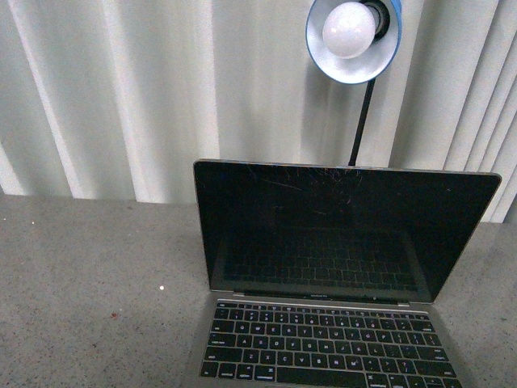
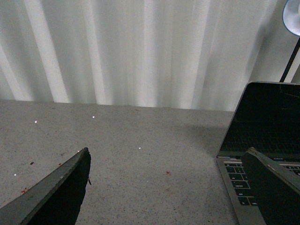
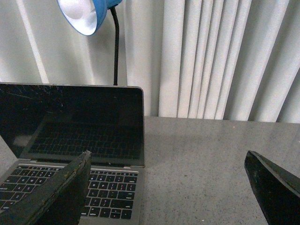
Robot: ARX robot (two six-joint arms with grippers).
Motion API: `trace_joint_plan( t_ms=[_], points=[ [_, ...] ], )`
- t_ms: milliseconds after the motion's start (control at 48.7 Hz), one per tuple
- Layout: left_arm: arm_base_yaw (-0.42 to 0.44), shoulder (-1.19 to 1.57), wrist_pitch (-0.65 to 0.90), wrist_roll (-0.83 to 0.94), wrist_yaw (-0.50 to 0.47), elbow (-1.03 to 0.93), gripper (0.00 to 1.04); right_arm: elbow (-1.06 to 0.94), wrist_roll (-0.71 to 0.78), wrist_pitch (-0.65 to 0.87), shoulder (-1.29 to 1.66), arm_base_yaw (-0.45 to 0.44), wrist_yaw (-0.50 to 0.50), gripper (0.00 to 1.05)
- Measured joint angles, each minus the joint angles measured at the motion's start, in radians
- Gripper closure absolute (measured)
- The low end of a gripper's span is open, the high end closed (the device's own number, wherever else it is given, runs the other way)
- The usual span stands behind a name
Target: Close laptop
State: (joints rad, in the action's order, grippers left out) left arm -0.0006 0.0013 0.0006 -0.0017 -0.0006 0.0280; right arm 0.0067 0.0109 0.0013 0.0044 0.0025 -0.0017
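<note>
- See laptop (image 1: 347, 234) fully open on desk (image 1: 89, 275), right of centre, screen upright.
- Read left pincer (image 2: 168, 154) and right pincer (image 3: 168, 154) as spread wide, empty, not touching it.
- Judge zero progress; whole lid fold-down left.

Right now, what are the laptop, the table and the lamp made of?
The laptop looks like silver-grey metal with black plastic-looking keys; its screen is glossy, probably glass, scratched. The table looks like speckled grey stone or laminate. The lamp shade seems blue painted metal, possibly plastic.
</note>
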Motion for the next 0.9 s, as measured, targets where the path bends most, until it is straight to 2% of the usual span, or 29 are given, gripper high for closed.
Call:
trace_joint_plan(
  t_ms=[904],
  points=[
    [0.000,0.000,0.000,0.000,0.000,0.000,0.07,0.000,0.000,0.000,0.000,0.000,0.000,0.07]
  ],
)
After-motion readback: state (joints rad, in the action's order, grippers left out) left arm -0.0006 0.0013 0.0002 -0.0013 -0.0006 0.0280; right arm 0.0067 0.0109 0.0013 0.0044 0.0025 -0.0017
